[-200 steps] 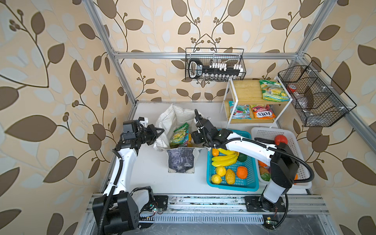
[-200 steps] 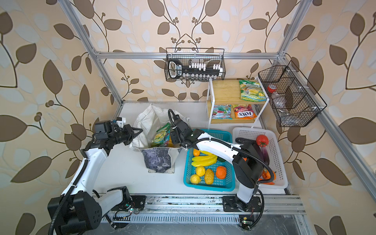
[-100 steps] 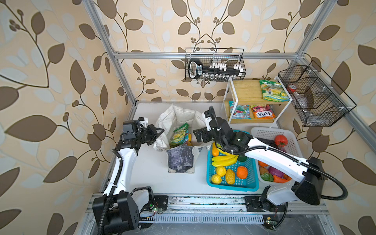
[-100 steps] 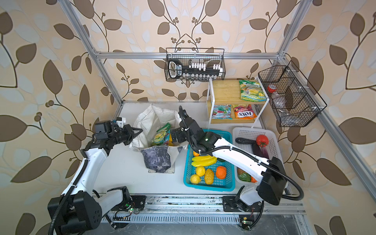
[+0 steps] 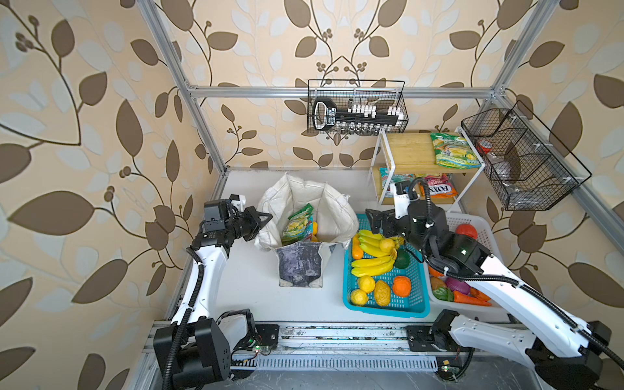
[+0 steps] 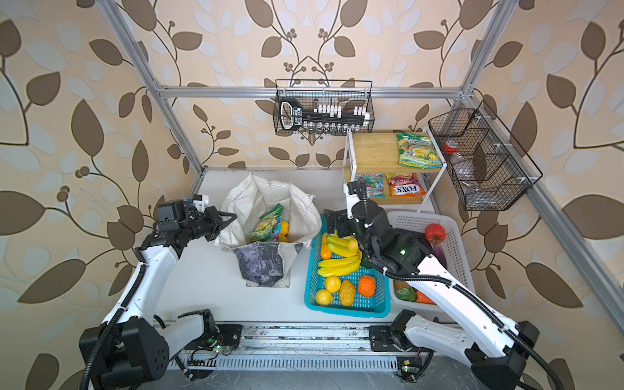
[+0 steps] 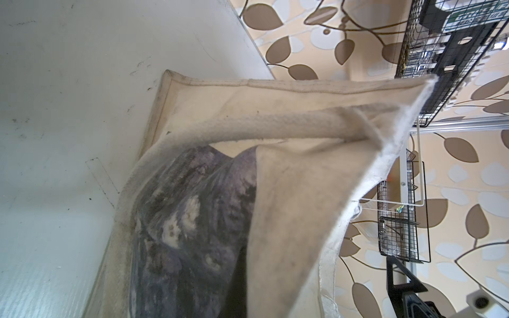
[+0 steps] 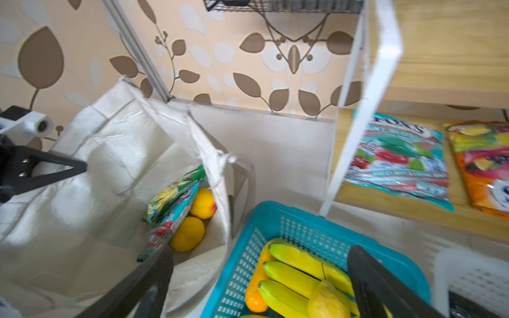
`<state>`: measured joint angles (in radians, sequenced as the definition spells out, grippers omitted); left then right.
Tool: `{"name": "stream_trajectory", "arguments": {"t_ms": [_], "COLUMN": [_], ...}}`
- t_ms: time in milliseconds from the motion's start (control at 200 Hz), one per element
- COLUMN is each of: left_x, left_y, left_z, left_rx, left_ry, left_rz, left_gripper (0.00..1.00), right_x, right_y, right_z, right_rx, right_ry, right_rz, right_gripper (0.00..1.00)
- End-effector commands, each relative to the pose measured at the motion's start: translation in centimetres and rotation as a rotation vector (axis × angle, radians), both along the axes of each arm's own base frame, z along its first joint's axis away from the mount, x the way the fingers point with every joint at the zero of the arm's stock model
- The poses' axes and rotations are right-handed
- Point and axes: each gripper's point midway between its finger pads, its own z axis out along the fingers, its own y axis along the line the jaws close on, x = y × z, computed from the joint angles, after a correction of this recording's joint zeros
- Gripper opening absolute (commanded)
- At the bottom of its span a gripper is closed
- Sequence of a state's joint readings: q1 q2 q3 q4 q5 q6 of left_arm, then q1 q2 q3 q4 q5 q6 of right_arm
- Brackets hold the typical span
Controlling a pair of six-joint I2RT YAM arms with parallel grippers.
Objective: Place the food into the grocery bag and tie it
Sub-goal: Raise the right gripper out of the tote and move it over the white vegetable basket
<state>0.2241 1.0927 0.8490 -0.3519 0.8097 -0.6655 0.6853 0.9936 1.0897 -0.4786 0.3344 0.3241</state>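
The grocery bag (image 5: 304,199) stands open-mouthed on the desk (image 5: 250,287) between the two pincers, its grey printed panel folded outward at the front. Inside it, a green sweet packet (image 5: 299,224) leans upright against two yellow fruits (image 8: 188,234). The left pincer (image 5: 261,218) is closed on the bag's rim (the fabric is drawn taut right up to it in the left wrist view). The right pincer (image 5: 373,219) hangs with its jaws spread wide and nothing between them, just beside the bag's opposite rim. Below it are the blue basket (image 5: 385,309) and its bananas (image 5: 371,263).
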Motion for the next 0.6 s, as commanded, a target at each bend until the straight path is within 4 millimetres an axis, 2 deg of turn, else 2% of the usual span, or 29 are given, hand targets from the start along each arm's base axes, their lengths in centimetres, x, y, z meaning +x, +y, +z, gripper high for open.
{"name": "stream_trajectory", "arguments": {"t_ms": [0,160,250,455,595], "left_x": [-0.2,-0.1,-0.2,-0.4,-0.2], "left_y": [-0.1,-0.3,-0.4,-0.2,-0.6], "left_z": [0.5,0.6,0.8,1.2,1.2], "left_rx": [-0.006,-0.015,-0.021,0.0,-0.039], "left_ry": [-0.022,-0.025,-0.029,-0.046,-0.043], "left_rz": [-0.013,-0.019,-0.028,-0.014,-0.036], "left_gripper": [0.0,0.0,0.0,0.0,0.0], "right_x": [-2.1,-3.5,-3.5,-3.3,-3.4], "right_y": [-2.9,-7.9,-10.7,-13.5,-15.8], "right_z": [-2.9,-3.4,-4.3,-6.7,-7.4], "right_rx": [0.002,0.077,0.068,0.121,0.107], "right_ry": [0.11,0.121,0.132,0.231,0.246], "right_rz": [-0.013,-0.151,-0.239,-0.312,-0.419], "right_gripper": [0.99,1.0,1.0,0.97,0.99]}}
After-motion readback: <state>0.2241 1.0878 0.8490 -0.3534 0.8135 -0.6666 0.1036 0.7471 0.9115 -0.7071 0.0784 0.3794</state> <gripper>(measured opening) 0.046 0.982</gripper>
